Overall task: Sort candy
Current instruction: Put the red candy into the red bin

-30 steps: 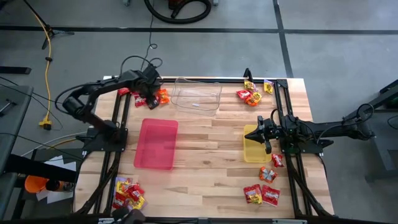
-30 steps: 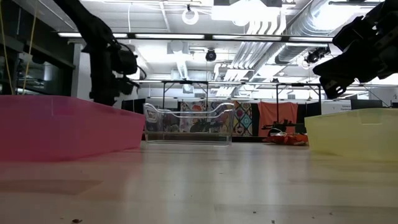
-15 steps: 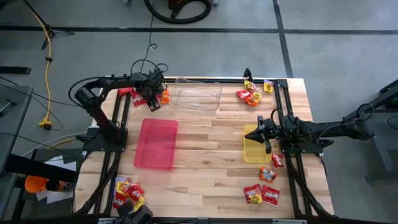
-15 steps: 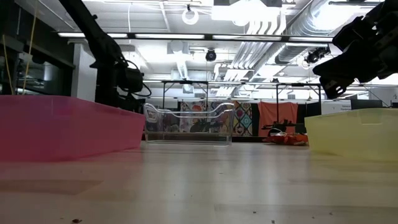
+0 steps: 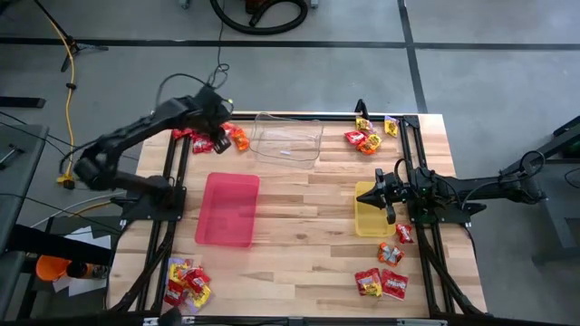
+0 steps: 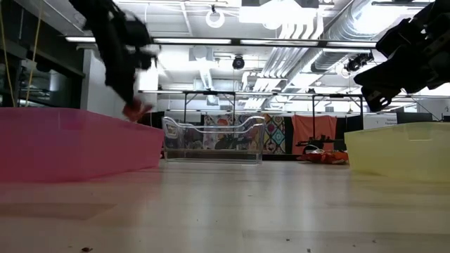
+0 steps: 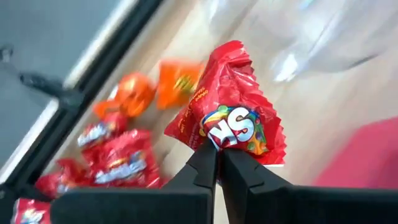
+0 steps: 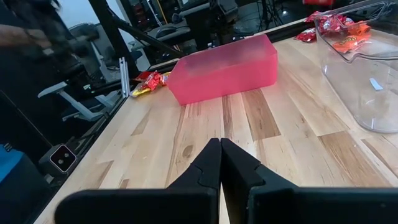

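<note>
The left pincer [image 5: 220, 143] pinched a shiny red wrapped candy packet [image 7: 231, 115] at upper left; the rectangular red plastic tray [image 5: 228, 209] lay directly below it in frame; the right pincer [image 5: 388, 193] waited closed, empty.

The tabletop [image 5: 299, 204] is smooth pale wood. The red packet [image 7: 231, 106] looks like glossy, crinkled foil. The trays are plastic: clear one [image 5: 287, 138], translucent pink one [image 5: 228, 209].

We see a red candy packet [image 7: 233, 112] w/ white lettering & multicolour dots, held by dark left gripper [image 7: 217, 163]. Orange packets [image 7: 155, 87] & more red ones [image 7: 118, 163] nearby. Trays: pink-red [image 5: 228, 209], yellow [image 5: 370, 210], clear [image 5: 288, 139]. Tabletop [image 5: 308, 217] is pale wood w/ striped grain.
</note>
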